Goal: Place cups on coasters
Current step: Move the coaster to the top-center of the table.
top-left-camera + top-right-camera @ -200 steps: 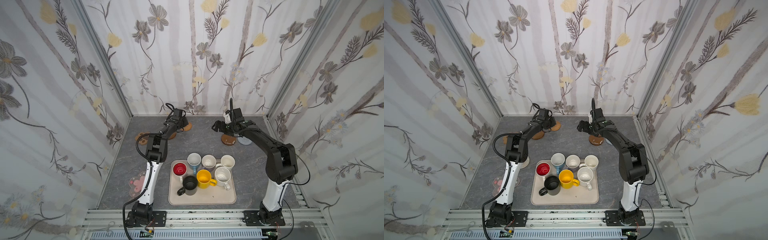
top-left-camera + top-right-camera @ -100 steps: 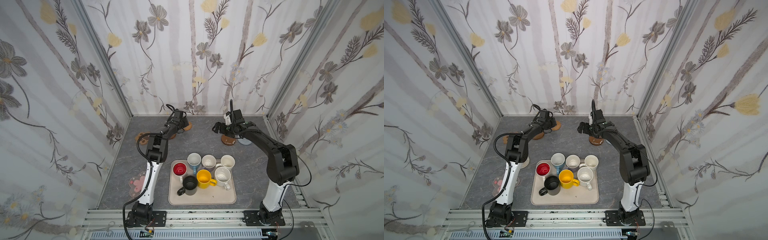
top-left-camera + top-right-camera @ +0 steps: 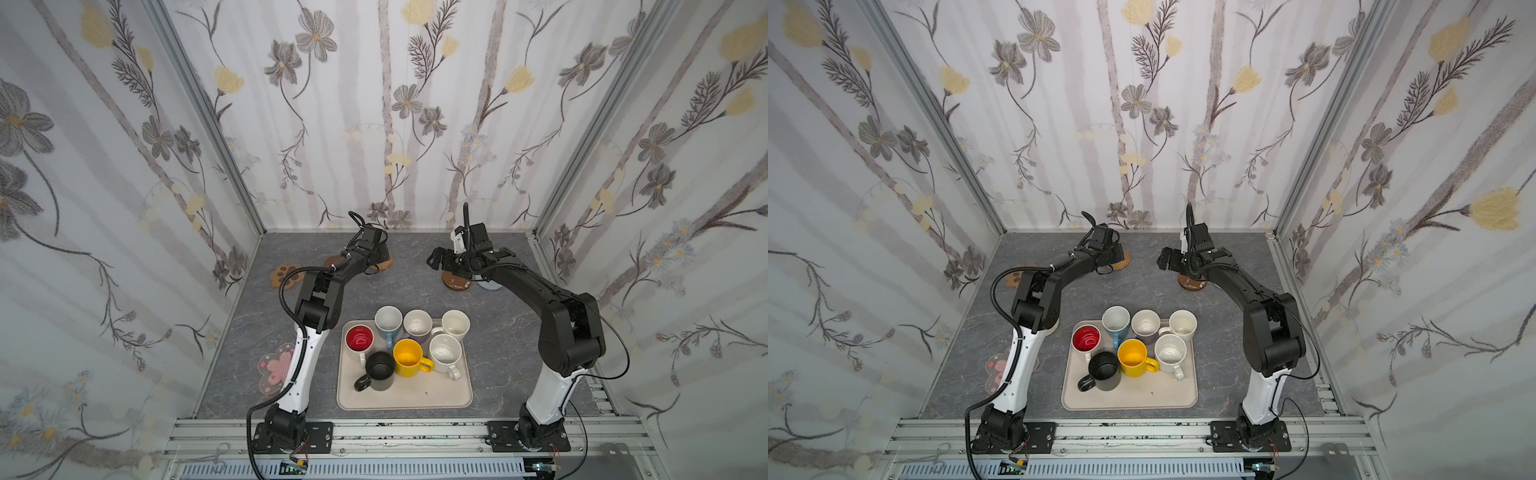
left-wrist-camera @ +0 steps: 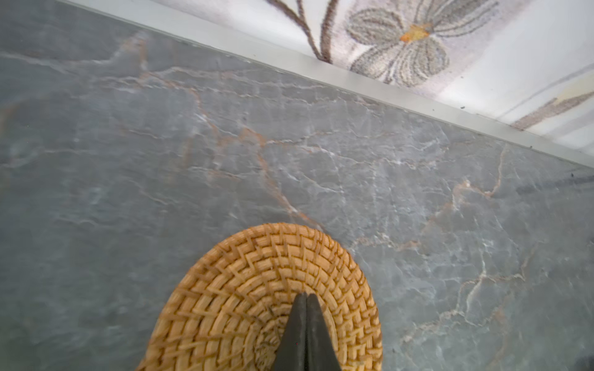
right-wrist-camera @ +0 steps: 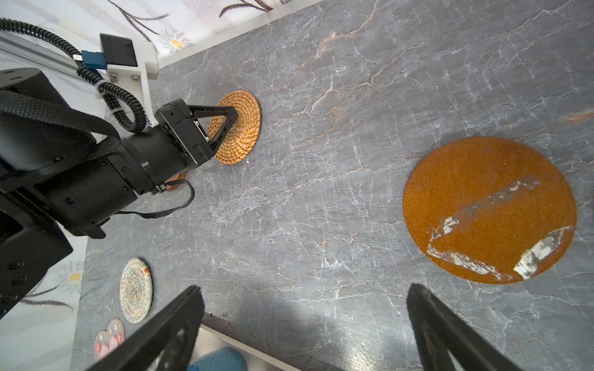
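Note:
Several cups stand on a beige tray (image 3: 415, 395), among them a yellow cup (image 3: 407, 357), a black one (image 3: 380, 365) and a red-lined one (image 3: 359, 337). My left gripper (image 4: 306, 295) is shut, and its tips rest on the woven rattan coaster (image 4: 257, 289) at the back. My right gripper (image 5: 303, 289) hangs open over bare table beside the brown disc coaster (image 5: 488, 208), holding nothing. A brown paw coaster (image 3: 286, 274) and a pink blossom coaster (image 3: 274, 368) lie on the left. The grey knitted coaster (image 3: 488, 284) is partly hidden by my right arm.
A whitish woven coaster (image 5: 136, 290) lies by the left arm's elbow. A wooden disc (image 3: 332, 262) peeks out behind the left forearm. Flowered walls close in the grey marble table (image 3: 415, 291) on three sides.
The right gripper has drifted a little toward the near side, still open. The left gripper stays shut on the rattan coaster's top.

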### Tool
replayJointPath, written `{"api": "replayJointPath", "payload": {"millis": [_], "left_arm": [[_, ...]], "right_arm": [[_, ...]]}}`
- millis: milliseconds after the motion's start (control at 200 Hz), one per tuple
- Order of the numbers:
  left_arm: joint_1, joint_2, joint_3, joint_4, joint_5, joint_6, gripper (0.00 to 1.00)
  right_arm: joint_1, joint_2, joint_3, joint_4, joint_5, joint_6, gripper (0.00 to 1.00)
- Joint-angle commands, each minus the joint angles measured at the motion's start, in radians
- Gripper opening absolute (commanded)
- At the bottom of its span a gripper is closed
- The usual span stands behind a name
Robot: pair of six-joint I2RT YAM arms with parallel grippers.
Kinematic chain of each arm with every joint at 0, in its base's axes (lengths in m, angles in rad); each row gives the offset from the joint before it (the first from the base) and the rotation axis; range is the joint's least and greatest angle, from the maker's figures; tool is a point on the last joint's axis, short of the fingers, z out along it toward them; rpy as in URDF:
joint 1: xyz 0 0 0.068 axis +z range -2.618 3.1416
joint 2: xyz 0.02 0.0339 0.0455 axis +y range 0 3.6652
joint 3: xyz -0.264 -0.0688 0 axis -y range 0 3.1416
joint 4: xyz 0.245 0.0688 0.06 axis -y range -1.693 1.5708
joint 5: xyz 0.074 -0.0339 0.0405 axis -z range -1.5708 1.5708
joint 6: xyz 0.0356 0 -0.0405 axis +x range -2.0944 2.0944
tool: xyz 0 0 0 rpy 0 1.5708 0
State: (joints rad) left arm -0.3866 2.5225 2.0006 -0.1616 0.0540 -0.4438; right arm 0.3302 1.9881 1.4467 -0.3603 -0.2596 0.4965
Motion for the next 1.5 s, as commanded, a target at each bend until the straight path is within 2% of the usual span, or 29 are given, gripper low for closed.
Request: {"api": "replayJointPath", "payload": {"millis": [0, 670, 1134, 1184, 1209, 1254, 1304, 1404, 1499], "left_arm": [[-0.028, 0.007, -0.029, -0.143, 0.031, 0.001, 0.0], [-0.218, 0.011, -0.009, -0.143, 0.12, -0.046, 0.0], [-0.241, 0.009, 0.025, -0.145, 0.126, -0.055, 0.0], [-0.239, 0.003, 0.038, -0.145, 0.122, -0.052, 0.1], [-0.238, 0.001, 0.048, -0.145, 0.123, -0.047, 0.19], [-0.236, -0.004, 0.069, -0.145, 0.122, -0.035, 0.4], [-0.234, -0.009, 0.092, -0.147, 0.119, -0.021, 0.54], [-0.226, -0.018, 0.133, -0.148, 0.119, -0.004, 0.66], [-0.216, -0.026, 0.172, -0.148, 0.131, -0.002, 0.71]], "right_arm": [[-0.008, -0.014, -0.015, 0.059, -0.018, 0.008, 1.0], [-0.133, -0.116, -0.194, 0.161, -0.067, 0.053, 1.0], [-0.159, -0.149, -0.253, 0.192, -0.082, 0.058, 1.0], [-0.158, -0.153, -0.255, 0.193, -0.082, 0.058, 1.0], [-0.159, -0.155, -0.257, 0.193, -0.082, 0.057, 1.0], [-0.158, -0.159, -0.258, 0.193, -0.081, 0.057, 1.0], [-0.157, -0.162, -0.259, 0.192, -0.079, 0.057, 1.0], [-0.152, -0.168, -0.264, 0.186, -0.076, 0.056, 1.0], [-0.146, -0.178, -0.273, 0.185, -0.067, 0.057, 1.0]]}}
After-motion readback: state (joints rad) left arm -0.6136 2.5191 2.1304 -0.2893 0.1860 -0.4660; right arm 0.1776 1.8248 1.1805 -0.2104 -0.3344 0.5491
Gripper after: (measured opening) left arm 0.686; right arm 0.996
